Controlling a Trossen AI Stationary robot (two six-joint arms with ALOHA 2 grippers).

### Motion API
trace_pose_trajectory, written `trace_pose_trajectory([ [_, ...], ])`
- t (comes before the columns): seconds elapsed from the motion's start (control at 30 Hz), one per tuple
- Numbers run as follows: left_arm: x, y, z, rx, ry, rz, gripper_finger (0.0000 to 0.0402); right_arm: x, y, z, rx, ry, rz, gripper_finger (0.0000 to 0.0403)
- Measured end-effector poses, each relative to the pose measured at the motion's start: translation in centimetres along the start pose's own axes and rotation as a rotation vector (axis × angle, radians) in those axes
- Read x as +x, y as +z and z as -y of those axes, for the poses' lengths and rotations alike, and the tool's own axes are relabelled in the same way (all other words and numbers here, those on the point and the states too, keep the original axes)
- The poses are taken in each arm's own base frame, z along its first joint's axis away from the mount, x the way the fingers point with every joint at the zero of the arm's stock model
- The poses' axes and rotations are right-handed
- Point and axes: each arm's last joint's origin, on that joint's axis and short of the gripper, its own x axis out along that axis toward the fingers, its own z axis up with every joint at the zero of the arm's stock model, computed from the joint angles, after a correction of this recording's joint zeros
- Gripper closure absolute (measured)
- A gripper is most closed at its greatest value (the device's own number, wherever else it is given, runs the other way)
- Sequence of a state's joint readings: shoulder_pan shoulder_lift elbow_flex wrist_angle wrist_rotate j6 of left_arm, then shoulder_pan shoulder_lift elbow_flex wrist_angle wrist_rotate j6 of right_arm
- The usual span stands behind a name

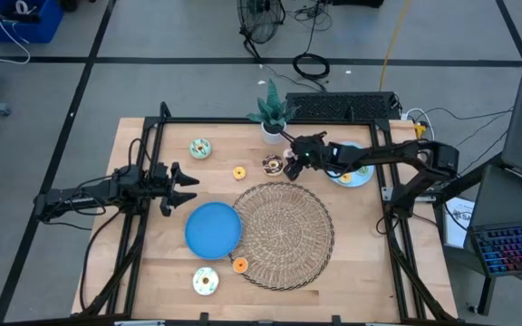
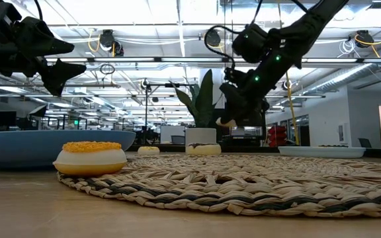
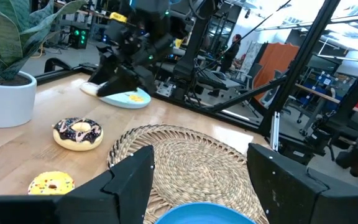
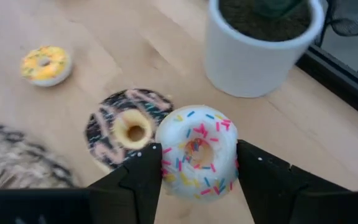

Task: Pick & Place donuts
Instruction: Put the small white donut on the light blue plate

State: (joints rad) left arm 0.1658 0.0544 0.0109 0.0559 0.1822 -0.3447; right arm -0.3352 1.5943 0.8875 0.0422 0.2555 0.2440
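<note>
The wooden table carries a woven wicker mat at its middle, a blue plate touching the mat's left side, and a potted plant at the far edge. Donuts lie on the bare wood: a mint donut, a yellow donut and a brown donut toward the far edge, a white donut and an orange donut near the front edge. A second plate sits by the right edge.

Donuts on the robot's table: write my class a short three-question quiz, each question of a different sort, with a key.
1. True or false: the right hand holds a white sprinkled donut.
2. Multiple choice: the brown-iced donut lies on A) the blue plate; B) the bare wooden table, between the potted plant and the woven mat; C) the woven mat.
3. Fill in: the left hand, which holds nothing, hangs above the table beside the ____ plate.

Key: 1 true; 2 B; 3 blue.
</note>
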Motion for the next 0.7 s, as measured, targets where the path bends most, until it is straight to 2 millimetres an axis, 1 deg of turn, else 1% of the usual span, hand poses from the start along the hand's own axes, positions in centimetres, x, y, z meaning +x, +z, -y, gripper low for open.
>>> trace_pose_trajectory([
  [0.27,0.0,0.0,0.0,0.000,0.000,0.000,0.0146,-1.0,-0.1,-1.3,-0.035,0.038,0.001,0.0220],
  [0.4,0.0,0.0,0.0,0.000,0.000,0.000,0.0146,-1.4,-0.2,-1.5,-0.043,0.040,-0.011,0.0220],
  [0.63,0.0,0.0,0.0,0.000,0.000,0.000,0.0146,-2.0,-0.7,-1.1,-0.062,0.021,-0.077,0.0221],
  [0.7,0.0,0.0,0.0,0.000,0.000,0.000,0.0146,-2.2,-0.5,-1.1,-0.059,0.022,-0.068,0.0221],
])
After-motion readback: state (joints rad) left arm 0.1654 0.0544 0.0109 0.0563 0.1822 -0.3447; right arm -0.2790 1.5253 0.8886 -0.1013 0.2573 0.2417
